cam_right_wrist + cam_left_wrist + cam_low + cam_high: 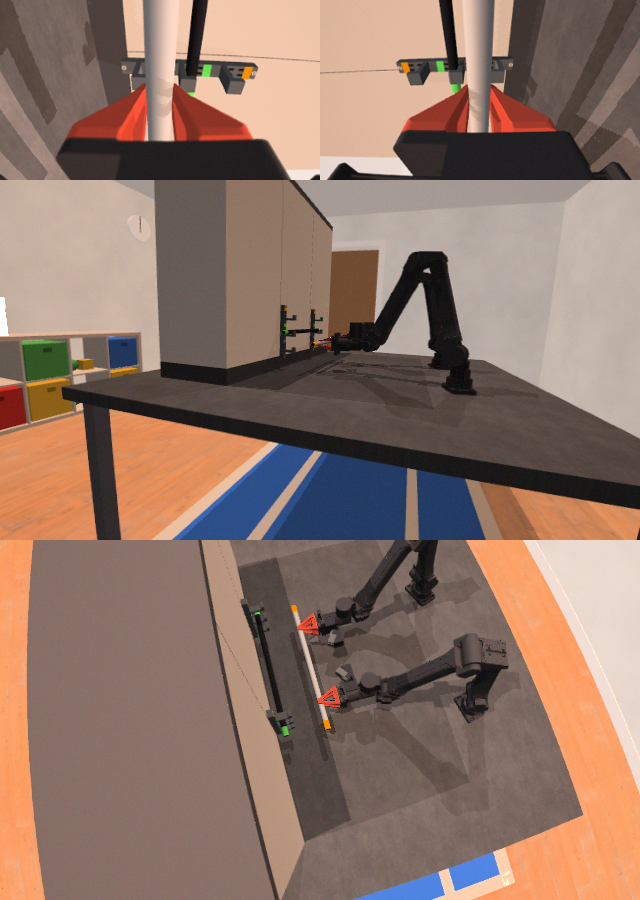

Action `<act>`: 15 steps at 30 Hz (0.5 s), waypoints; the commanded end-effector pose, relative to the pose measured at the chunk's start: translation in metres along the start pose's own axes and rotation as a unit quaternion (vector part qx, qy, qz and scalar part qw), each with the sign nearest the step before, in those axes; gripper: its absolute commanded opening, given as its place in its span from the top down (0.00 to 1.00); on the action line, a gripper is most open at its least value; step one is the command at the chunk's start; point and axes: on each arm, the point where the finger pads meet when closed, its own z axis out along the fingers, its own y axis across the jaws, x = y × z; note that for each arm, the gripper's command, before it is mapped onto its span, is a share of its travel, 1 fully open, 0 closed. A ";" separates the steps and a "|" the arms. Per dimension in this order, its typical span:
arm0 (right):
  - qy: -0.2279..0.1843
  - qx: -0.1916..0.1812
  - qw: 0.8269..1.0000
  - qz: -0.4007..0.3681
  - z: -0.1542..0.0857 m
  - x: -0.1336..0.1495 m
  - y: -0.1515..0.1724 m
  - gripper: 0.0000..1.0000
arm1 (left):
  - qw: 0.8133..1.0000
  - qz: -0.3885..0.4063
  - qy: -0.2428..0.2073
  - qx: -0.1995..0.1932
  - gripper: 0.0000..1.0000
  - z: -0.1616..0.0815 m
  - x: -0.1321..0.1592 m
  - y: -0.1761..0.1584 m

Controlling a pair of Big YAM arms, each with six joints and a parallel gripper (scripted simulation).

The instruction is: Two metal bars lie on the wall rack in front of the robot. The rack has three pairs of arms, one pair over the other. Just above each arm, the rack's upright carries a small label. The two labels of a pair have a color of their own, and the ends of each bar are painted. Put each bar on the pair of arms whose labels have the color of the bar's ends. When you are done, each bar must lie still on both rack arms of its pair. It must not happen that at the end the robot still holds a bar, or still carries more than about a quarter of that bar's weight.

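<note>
Rack labels: orange (285, 309) (405, 67) (247, 72) is shown at the top, green (441, 66) (207, 70) in the middle.
Clock face: markings on the wall clock (139, 227) are too small to be read.
Bins: green (45, 362), blue (122, 353), yellow (50, 399) and red (11, 409) are held in a shelf unit (82, 334); their contents are hidden.
Black bar: the green-ended black bar (270, 665) (302, 331) (449, 36) (197, 36) is borne by the middle, green-labelled arms of the rack (283, 322) (502, 63) (129, 66).
Pale bar: the orange-ended pale bar (309, 660) (322, 342) (478, 48) (161, 48) is held off the rack, above the bench (400, 740) (350, 415).
Left jaws: the left gripper (320, 700) (479, 89) is clamped on the pale bar.
Right jaws: the right gripper (299, 627) (159, 90) is clamped on it too.
Cut off: the pale bar's ends, in both wrist views.
</note>
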 end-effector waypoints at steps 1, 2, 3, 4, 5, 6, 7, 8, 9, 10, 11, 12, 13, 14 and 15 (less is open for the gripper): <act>0.009 0.039 0.999 0.005 0.000 0.004 -0.034 1.00 | 0.999 -0.008 0.010 -0.048 1.00 -0.001 0.006 0.044; 0.009 0.039 0.999 0.005 -0.002 0.004 -0.033 1.00 | 0.999 -0.008 0.010 -0.048 1.00 -0.002 0.006 0.044; 0.009 0.039 0.999 0.005 -0.004 0.004 -0.033 1.00 | 0.999 -0.008 0.010 -0.048 1.00 -0.004 0.006 0.044; 0.009 0.039 0.999 0.005 -0.005 0.004 -0.033 1.00 | 0.999 -0.008 0.010 -0.048 1.00 -0.006 0.006 0.043; 0.009 0.039 0.999 0.005 -0.007 0.004 -0.033 1.00 | 0.999 -0.008 0.010 -0.048 1.00 -0.007 0.006 0.043; 0.009 0.039 0.999 0.005 -0.009 0.004 -0.032 1.00 | 0.999 -0.008 0.010 -0.048 1.00 -0.009 0.006 0.043; 0.009 0.039 0.999 0.005 -0.010 0.004 -0.032 1.00 | 0.999 -0.008 0.010 -0.048 1.00 -0.011 0.006 0.043; 0.009 0.039 0.999 0.005 -0.012 0.004 -0.032 1.00 | 0.999 -0.008 0.010 -0.048 1.00 -0.012 0.005 0.042; 0.009 0.039 0.999 0.005 -0.014 0.004 -0.031 1.00 | 0.999 -0.008 0.010 -0.048 1.00 -0.014 0.005 0.042; 0.009 0.039 0.999 0.005 -0.015 0.004 -0.031 1.00 | 0.999 -0.008 0.010 -0.048 1.00 -0.016 0.005 0.042; 0.009 0.039 0.999 0.005 -0.017 0.004 -0.031 1.00 | 0.999 -0.008 0.010 -0.048 1.00 -0.017 0.005 0.042; 0.009 0.039 0.999 0.005 -0.019 0.004 -0.031 1.00 | 0.999 -0.008 0.010 -0.048 1.00 -0.019 0.005 0.041; 0.009 0.039 0.999 0.005 -0.020 0.004 -0.030 1.00 | 0.999 -0.008 0.010 -0.048 1.00 -0.021 0.005 0.041; 0.009 0.039 0.999 0.005 -0.022 0.004 -0.030 1.00 | 0.999 -0.008 0.010 -0.048 1.00 -0.022 0.005 0.041; 0.009 0.039 0.999 0.005 -0.024 0.004 -0.030 1.00 | 0.999 -0.008 0.010 -0.048 1.00 -0.024 0.005 0.041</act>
